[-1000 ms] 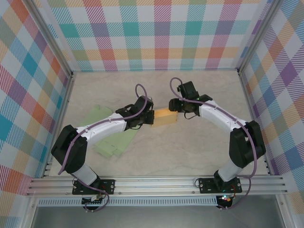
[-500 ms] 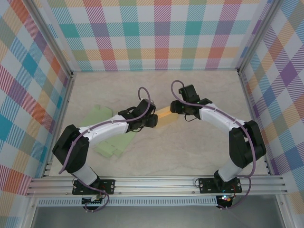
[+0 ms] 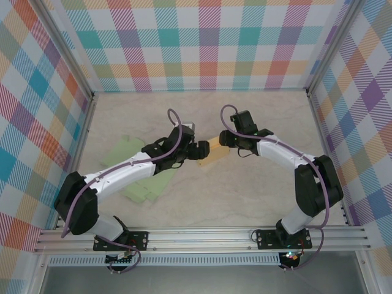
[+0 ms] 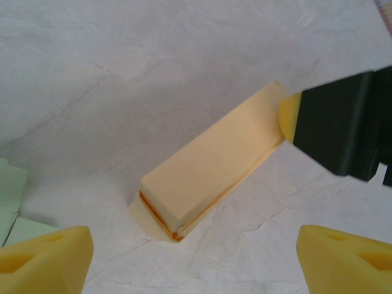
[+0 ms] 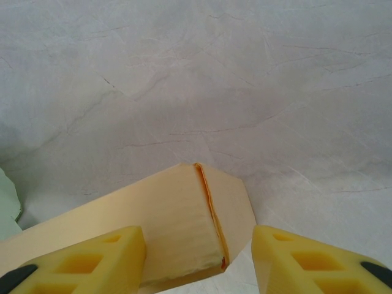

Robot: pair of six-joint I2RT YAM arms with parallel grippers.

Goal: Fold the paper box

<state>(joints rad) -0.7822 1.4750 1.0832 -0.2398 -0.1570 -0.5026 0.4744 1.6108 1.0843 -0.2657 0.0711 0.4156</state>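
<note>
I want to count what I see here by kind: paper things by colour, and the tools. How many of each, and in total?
Pale orange paper box: 1
Green flat paper: 1 heap; an arm crosses it, so its sheets cannot be counted
Tools: 2, the left tool and the right tool
Total: 4

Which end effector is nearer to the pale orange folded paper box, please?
Right. The right end effector straddles one end of the paper box, fingers against its sides; the left end effector hangs open short of the other end.
</note>
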